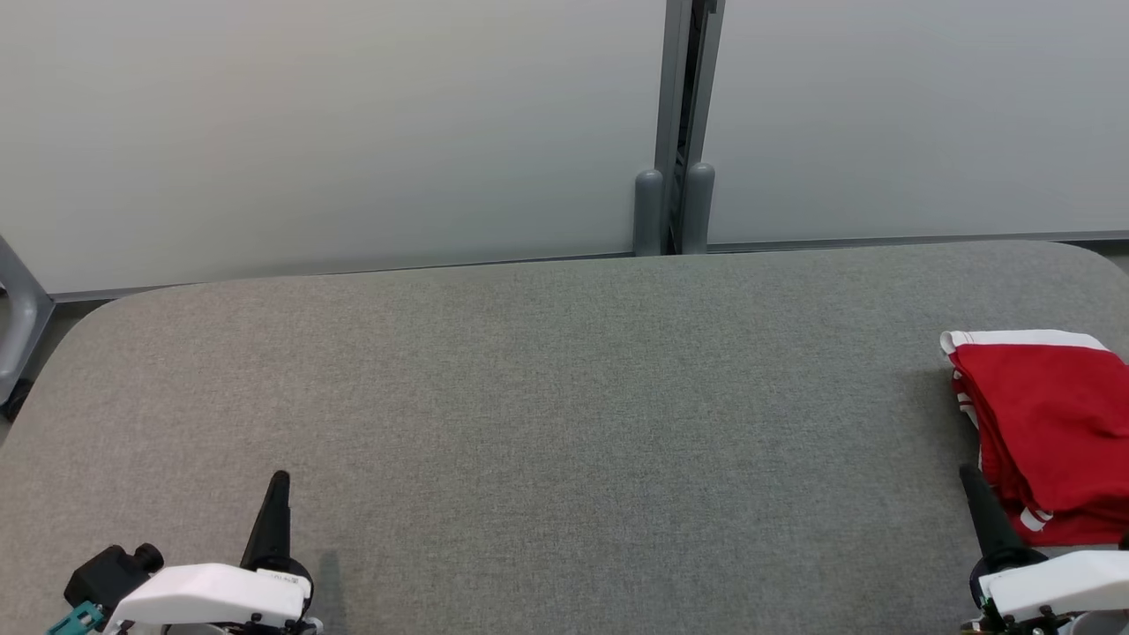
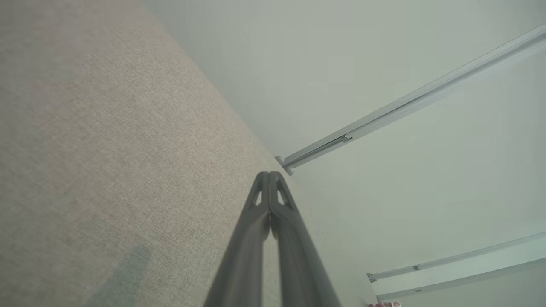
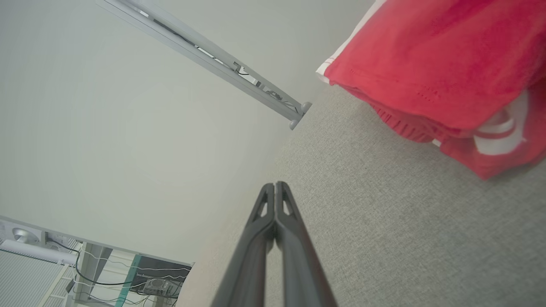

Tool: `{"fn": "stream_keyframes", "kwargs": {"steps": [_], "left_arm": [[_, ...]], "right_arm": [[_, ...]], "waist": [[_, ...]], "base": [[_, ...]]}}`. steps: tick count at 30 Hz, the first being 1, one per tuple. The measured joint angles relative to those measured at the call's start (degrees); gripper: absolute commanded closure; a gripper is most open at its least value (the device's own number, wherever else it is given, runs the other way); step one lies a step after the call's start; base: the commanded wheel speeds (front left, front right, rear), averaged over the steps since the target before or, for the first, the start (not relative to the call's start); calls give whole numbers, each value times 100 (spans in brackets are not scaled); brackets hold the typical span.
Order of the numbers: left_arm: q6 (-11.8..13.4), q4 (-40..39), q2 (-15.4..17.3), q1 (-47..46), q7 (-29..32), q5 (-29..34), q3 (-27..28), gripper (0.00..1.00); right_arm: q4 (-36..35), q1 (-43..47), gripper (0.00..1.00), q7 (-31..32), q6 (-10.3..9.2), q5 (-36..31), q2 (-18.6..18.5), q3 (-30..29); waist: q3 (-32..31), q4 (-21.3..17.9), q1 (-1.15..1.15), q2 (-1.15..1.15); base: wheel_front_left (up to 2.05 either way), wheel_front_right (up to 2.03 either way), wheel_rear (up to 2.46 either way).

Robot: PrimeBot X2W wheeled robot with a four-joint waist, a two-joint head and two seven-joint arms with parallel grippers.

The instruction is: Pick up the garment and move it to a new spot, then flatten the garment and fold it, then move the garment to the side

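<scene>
A red garment (image 1: 1050, 428) with white stripes lies folded in a stack at the right edge of the grey table (image 1: 547, 397); the right wrist view has the garment (image 3: 443, 68) at its upper right. My right gripper (image 1: 970, 481) is shut, empty, just left of the garment's near corner and apart from it; its fingertips (image 3: 275, 187) meet above bare table. At the lower left my left gripper (image 1: 279, 481) is shut on nothing, its fingertips (image 2: 269, 175) pressed together over the table.
A pale partition wall (image 1: 353, 132) runs behind the table, with a grey post (image 1: 675, 176) at its seam. A grey frame leg (image 1: 18, 317) stands off the table's far left corner. Cables and equipment (image 3: 140, 281) lie beyond the table.
</scene>
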Motion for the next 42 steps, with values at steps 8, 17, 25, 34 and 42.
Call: {"fn": "stream_keyframes", "kwargs": {"steps": [8,17,25,34,42], "left_arm": [[-94,34,-35,-151,103,-397,57,100],[-193,75,-74,-288,211,-805,115,100],[-269,118,-102,-419,316,-1150,156,100],[-346,156,-133,-543,415,-1508,209,100],[-405,189,-175,-654,503,-1812,248,100]], "right_arm": [[12,-62,100,7,0,472,-7,-66],[25,-136,100,8,-1,960,-16,-122],[37,-188,100,26,-1,1362,-21,-158],[53,-265,100,33,-1,1784,-26,-213],[67,-307,100,42,-1,2138,-32,-263]], "waist": [[23,-18,0,0],[50,-39,0,0],[73,-57,0,0],[99,-77,0,0],[123,-95,0,0]], "base": [[0,0,0],[0,0,0],[0,0,0],[0,0,0],[0,0,0]]}}
